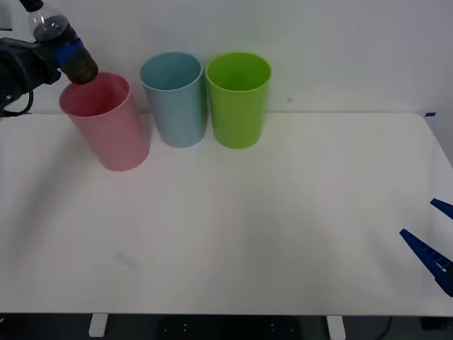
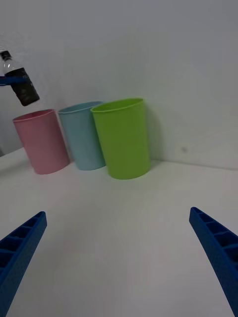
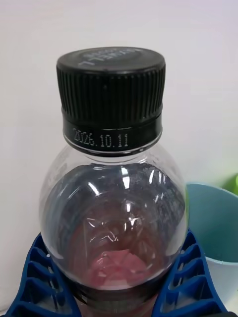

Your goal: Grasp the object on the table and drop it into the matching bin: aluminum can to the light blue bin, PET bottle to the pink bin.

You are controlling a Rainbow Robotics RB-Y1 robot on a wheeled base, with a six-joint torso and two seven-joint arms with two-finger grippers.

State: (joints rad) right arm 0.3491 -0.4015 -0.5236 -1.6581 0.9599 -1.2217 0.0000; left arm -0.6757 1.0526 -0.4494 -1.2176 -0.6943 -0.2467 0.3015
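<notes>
Front view. Left pincer (image 1: 69, 55), far left of the scene: clamped on the PET bottle (image 1: 60, 42), which was tilted, its dark lower end just over the far-left rim of the pink bin (image 1: 106, 122). Judged: held there for release into the matching bin. The light blue bin (image 1: 173, 99) and a green bin (image 1: 238, 99) stood in a row to the right, on the far part of the white desk (image 1: 269, 234). Right pincer (image 1: 433, 244), near right edge: spread open, holding nothing, idle.

Right wrist view. The bottle (image 2: 19, 81) hung above the pink bin (image 2: 40, 141), clear of the desk (image 2: 119, 237).

Left wrist view. The bottle (image 3: 114, 198) sat between blue ribbed fingers (image 3: 37, 282): clear rounded body, dark label, black ribbed cap bearing a printed date. The light blue bin's rim (image 3: 213, 233) lay beyond.
</notes>
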